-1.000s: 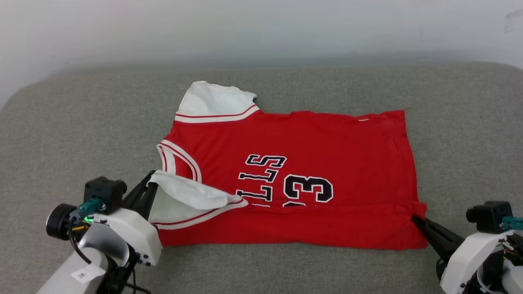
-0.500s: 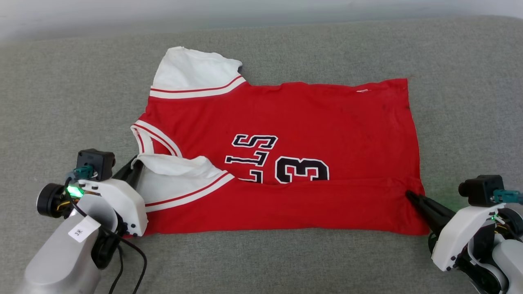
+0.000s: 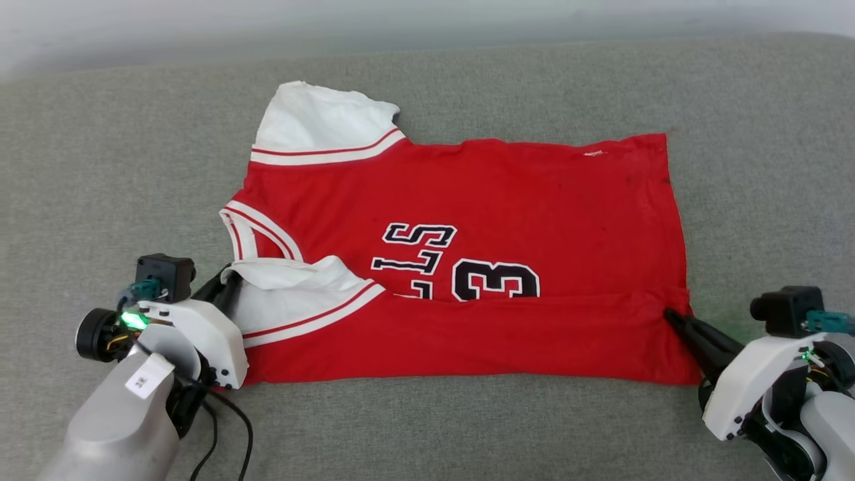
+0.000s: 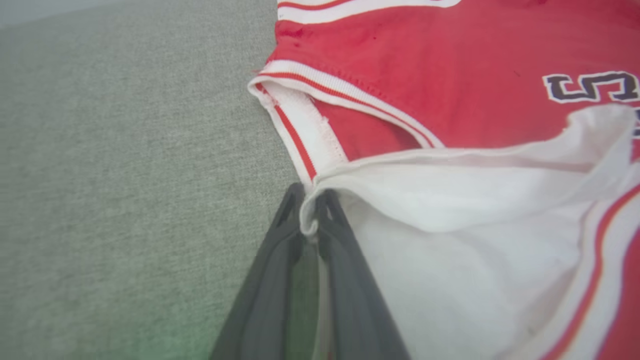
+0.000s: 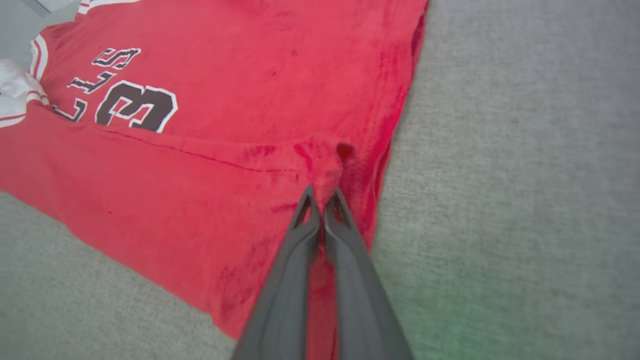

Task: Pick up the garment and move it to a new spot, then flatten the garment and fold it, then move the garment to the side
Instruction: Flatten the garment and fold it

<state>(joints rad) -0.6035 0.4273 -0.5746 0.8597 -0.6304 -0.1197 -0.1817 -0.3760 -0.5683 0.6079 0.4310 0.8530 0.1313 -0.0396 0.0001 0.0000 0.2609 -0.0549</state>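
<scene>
Garment (image 3: 507,194) red, flat, near edge folded over lettering; left fingers (image 4: 280,250), right fingers (image 5: 295,250) pinch opposite ends; fold covers more than before.

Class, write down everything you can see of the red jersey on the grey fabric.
The garment is a red jersey of soft cloth with white sleeves, striped trim, black white-outlined letters and a "3". It lies flat on the grey fabric surface, its near edge folded over, hiding part of the print. The left end effector pinches the near sleeve; the right end effector pinches the fold at the hem.
</scene>
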